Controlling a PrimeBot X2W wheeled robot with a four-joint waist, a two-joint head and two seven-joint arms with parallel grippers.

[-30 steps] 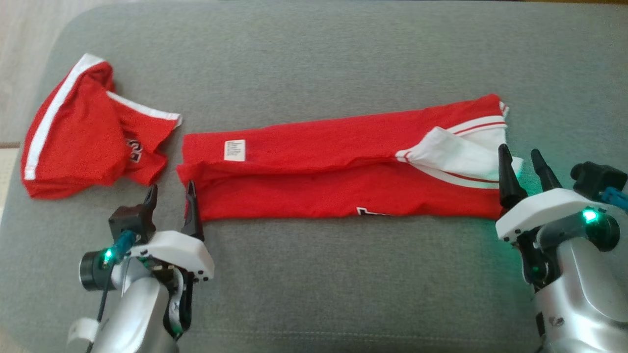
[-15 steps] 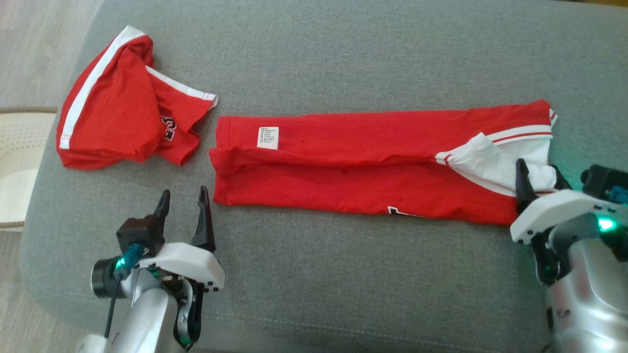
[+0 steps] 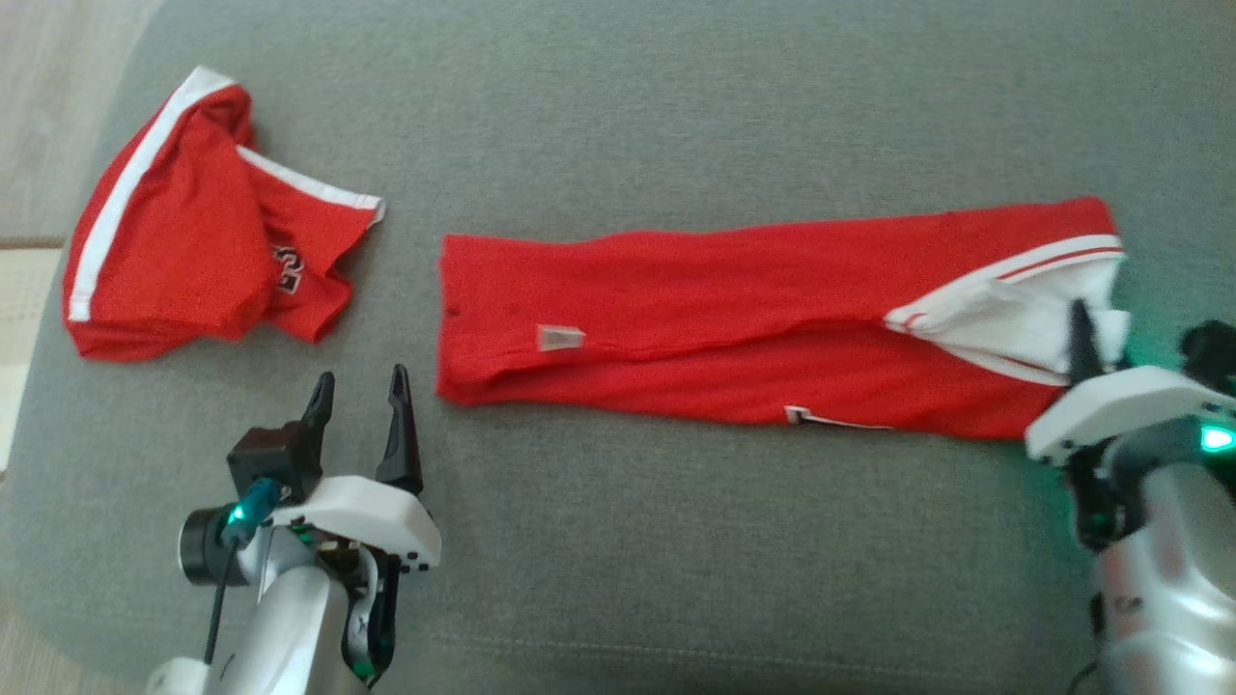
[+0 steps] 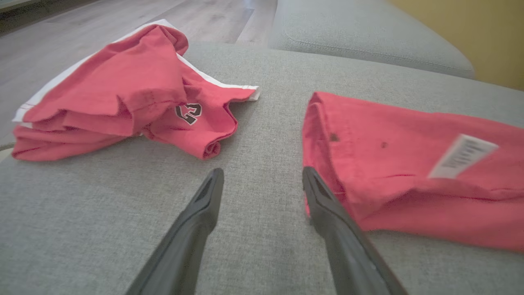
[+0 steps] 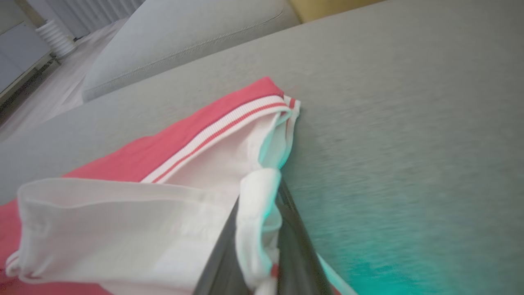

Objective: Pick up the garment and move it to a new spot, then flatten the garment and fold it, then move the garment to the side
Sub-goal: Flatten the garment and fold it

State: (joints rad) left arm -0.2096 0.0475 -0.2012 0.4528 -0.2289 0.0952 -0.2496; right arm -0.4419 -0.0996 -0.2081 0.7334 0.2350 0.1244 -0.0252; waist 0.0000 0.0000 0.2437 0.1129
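The garment (image 3: 724, 309) is a red shirt folded into a long strip across the grey cushion (image 3: 676, 541), with a white striped part at its right end. My right gripper (image 3: 1086, 338) is shut on that white cloth. In the right wrist view the white fold (image 5: 123, 221) is pinched between the two dark fingers of the right gripper (image 5: 262, 196). My left gripper (image 3: 360, 386) stands open just left of the strip's left end and holds nothing. In the left wrist view the left gripper (image 4: 263, 174) has its right finger beside the edge of the garment (image 4: 409, 164).
A second red garment (image 3: 193, 241) with white stripes lies bunched at the cushion's far left, also seen as a heap (image 4: 123, 94) in the left wrist view. Another grey cushion (image 4: 368, 37) lies beyond. Floor (image 3: 39, 145) shows past the left edge.
My right gripper has shut on the white cloth at the strip's right end. The strip has slid a little to the right, away from the bunched garment. The camera has shifted.
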